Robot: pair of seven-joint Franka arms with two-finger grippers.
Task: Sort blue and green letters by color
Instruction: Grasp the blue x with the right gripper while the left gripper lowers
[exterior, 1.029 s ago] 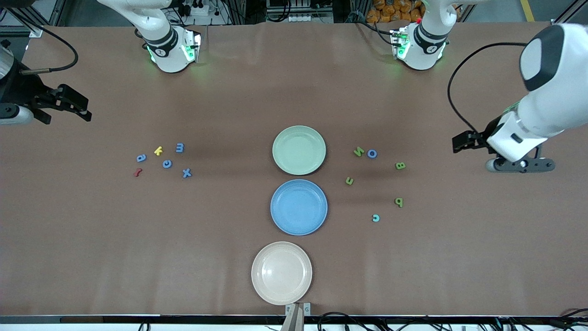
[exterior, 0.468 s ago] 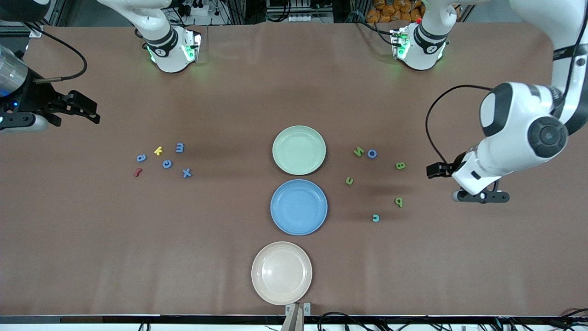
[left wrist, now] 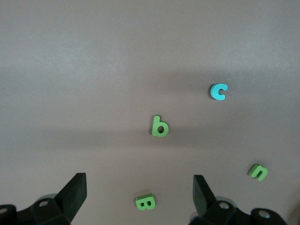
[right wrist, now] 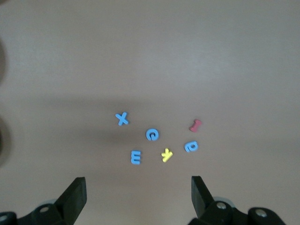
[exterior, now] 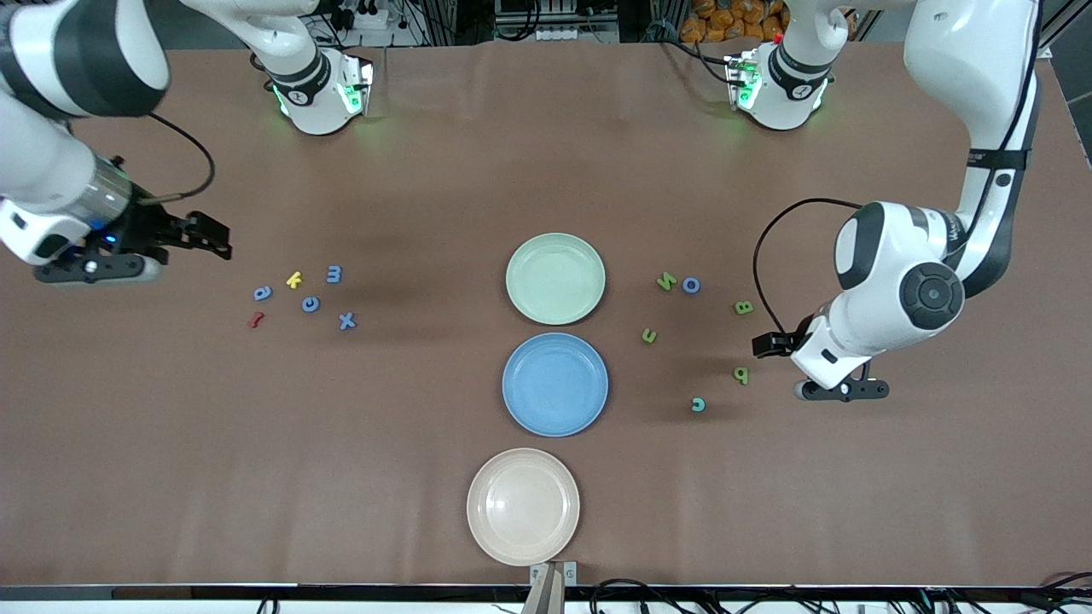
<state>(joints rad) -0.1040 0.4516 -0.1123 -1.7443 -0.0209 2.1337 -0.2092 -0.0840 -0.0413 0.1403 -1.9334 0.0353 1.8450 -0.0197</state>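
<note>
You are looking at a matte brown table [exterior: 426, 170] that fills the front view, with aluminium framing, cables and a heap of orange items along its top edge. Three plates line the middle: a green plate [exterior: 555, 279] at 12 o'clock, a blue plate [exterior: 555, 384] at the centre, a cream plate [exterior: 523, 506] at 6 o'clock. Toward the left arm's end lie a green N [exterior: 665, 280] beside a blue o [exterior: 691, 285], a green B [exterior: 744, 307], a green n [exterior: 649, 335], a green b [exterior: 740, 374] and a teal c [exterior: 698, 404]. Toward the right arm's end lie a blue m [exterior: 333, 274], a blue e [exterior: 310, 304], a blue x [exterior: 346, 321], a blue a [exterior: 262, 293], a yellow k [exterior: 294, 279] and a dark red squiggle [exterior: 255, 320]. Your left gripper [exterior: 772, 344] hangs spread wide and empty just at 3 o'clock of the green b. Your right gripper [exterior: 209, 238] hangs spread wide and empty at 10 o'clock of the blue cluster. The only other writing is small lettering on the left arm, too small to read.
</note>
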